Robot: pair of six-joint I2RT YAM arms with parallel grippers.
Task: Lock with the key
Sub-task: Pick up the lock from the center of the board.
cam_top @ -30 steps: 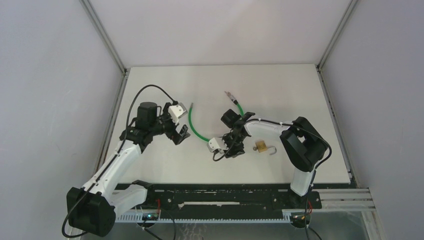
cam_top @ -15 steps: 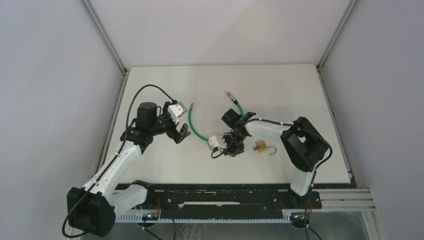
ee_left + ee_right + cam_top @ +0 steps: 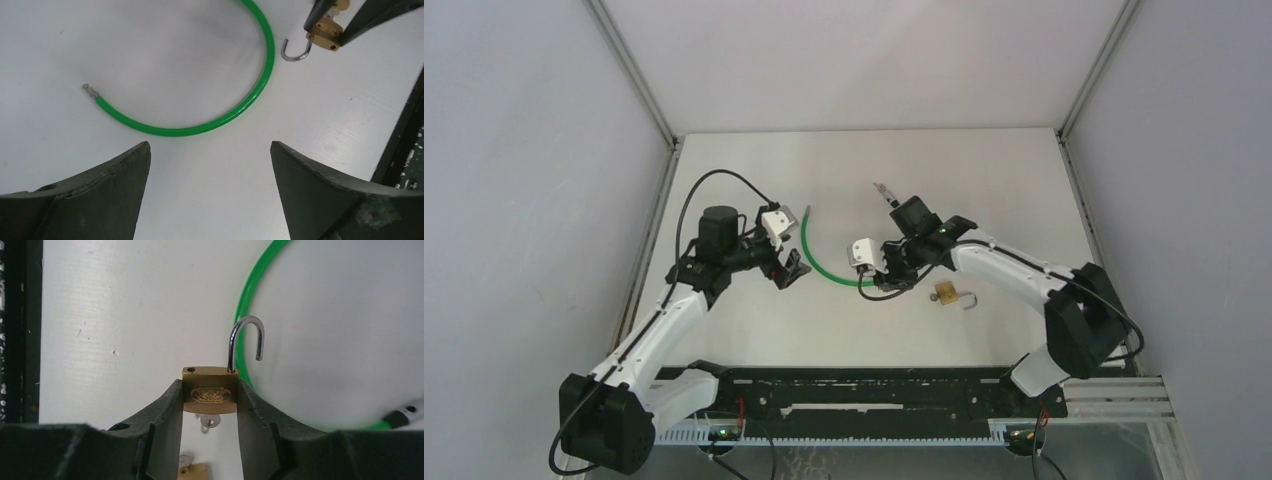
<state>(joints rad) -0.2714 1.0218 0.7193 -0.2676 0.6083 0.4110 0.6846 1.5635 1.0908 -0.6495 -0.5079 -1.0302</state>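
Padlock (image 3: 210, 392) sits clamped in your right pincer (image 3: 209, 387), shackle (image 3: 231, 350) open at 12 o'clock, key (image 3: 209, 422) at 6. Bring the empty, spread left pincer (image 3: 209, 150) over, seat the shackle squarely, then turn the key.

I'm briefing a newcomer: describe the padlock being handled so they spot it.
Follow the right arm to its claw. Clamped there is a small brass padlock, silver shackle swung open. The other brass padlock lies loose on the white table.
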